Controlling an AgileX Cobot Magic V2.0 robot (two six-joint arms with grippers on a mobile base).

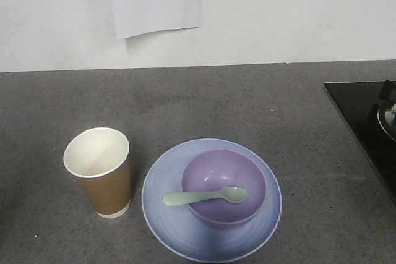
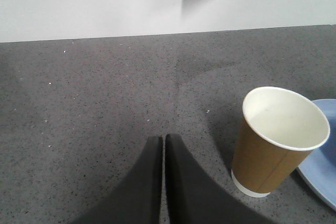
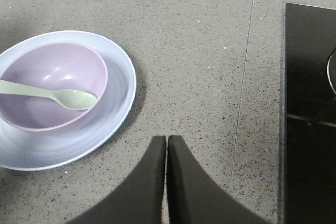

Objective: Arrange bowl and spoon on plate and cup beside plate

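At the far left of the desk, the left pincer hangs low with its two dark fingers pressed together and nothing between them; it points at bare grey surface, with the cup near it on its right and apart from it; a careless sweep rightward from here could catch the paper cup and tip it, since the cup is tall, light and narrow at the base. The cup stands upright and empty, just beside the left rim of the plate, not touching it as far as the front view shows; a knock toward the plate could ride its base band up onto the rim and leave it leaning. The plate lies flat near the front edge of the desk; the bowl sits on it, set a little right of centre; the spoon lies across the bowl, head inside and handle resting out over the left rim; that perch looks loose to me, and any jolt to plate or bowl could send the handle sliding off. Further right, the right pincer is likewise closed on nothing, clear of the plate's right rim; a black hob lies at the desk's right edge. Judged from this, the arrangement looks complete, so the chief risk is either arm clipping something as it pulls away.
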